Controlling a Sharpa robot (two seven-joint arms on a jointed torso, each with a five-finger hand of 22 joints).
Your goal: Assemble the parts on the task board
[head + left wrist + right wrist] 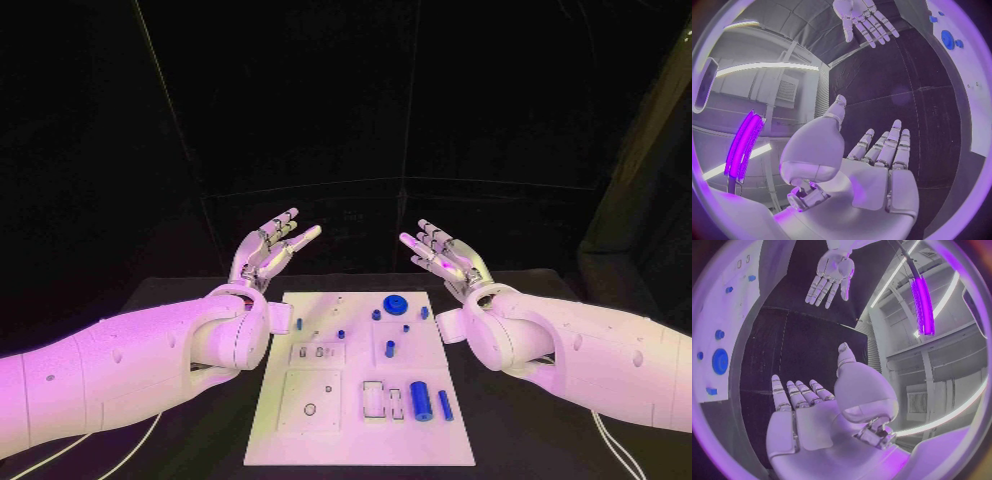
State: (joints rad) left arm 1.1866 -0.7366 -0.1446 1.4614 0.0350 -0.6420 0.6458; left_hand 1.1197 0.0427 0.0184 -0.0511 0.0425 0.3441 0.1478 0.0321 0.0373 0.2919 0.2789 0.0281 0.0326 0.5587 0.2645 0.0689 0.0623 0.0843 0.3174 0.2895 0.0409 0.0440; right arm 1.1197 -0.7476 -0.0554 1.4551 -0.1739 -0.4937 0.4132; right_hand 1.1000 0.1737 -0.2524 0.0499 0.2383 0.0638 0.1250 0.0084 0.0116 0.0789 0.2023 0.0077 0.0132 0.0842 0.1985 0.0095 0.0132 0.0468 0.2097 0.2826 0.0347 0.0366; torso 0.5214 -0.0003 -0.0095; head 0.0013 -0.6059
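Currently left hand (274,250) and right hand (450,256) raised beyond the board's (361,440) far edge, fingers spread, apparently holding nothing.

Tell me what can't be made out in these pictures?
- White task board, head view: its small blue parts are too small to tell their shapes or whether they are seated.
- Left wrist view: the board is cut off by the circle's rim.
- Right wrist view: likewise.
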